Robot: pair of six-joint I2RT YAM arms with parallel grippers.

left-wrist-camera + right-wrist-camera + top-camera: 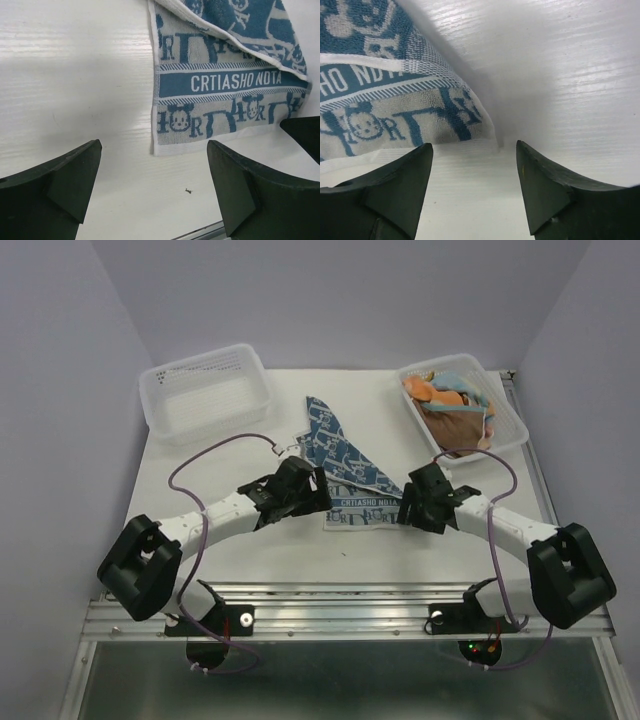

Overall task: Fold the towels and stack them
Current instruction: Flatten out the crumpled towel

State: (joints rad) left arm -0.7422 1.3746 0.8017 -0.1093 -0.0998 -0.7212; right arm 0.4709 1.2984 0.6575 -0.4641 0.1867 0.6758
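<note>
Blue-white towel (345, 465): it lies in the middle of the white surface (400, 555), between your two arms. One part is turned over on a slant, so a dark blue triangle covers the far half. The near strip lies flat.
Lettered band: in your left wrist view a blue stripe with white letters runs across the towel (220, 85), with cartoon faces printed below it.
Left gripper (320, 494): your jaws stand wide with nothing between them. From the wrist, the left gripper (152, 175) faces the towel's near left corner, which lies just ahead of the fingers (65, 185) and apart from them.
Right gripper (405, 510): your jaws are apart and closed on nothing. From the wrist, the right gripper (475, 175) has the towel's (385, 100) near right corner just ahead, in line with the gap. You cannot tell whether the left finger touches the hem.
Other towels (450, 400): an orange, light blue and brownish heap lies in the right basket (510, 430), at the far right of the surface.
Left basket (208, 390): white and perforated, it stands at the far left, well apart from the flat towel.
</note>
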